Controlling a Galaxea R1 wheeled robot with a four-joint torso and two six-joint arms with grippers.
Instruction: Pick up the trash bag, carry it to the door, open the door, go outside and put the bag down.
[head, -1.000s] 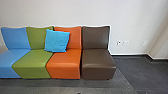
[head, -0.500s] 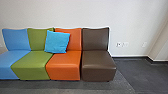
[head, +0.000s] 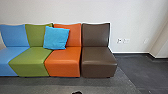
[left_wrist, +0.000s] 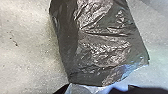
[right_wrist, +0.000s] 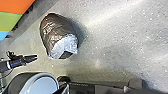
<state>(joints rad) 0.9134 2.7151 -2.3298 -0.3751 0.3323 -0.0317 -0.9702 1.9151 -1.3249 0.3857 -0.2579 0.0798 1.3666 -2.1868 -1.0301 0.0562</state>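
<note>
I'm facing armless lounge chairs; near them, the dark plastic trash bag is lying on the floor. A light-blue throw pillow is leaning across the green and orange backrests. My left gripper is hovering beside the bag; whether either hand is opening or closing on anything, I can't tell.

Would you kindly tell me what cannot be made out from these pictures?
- Contents of the dark plastic trash bag: hidden by its plastic, right wrist view.
- One end of that bag: cut off by the top edge, left wrist view.
- Light-blue padded chair, outer side: cut off, head view's left edge.
- Small black thing: cut off, head view's bottom edge.
</note>
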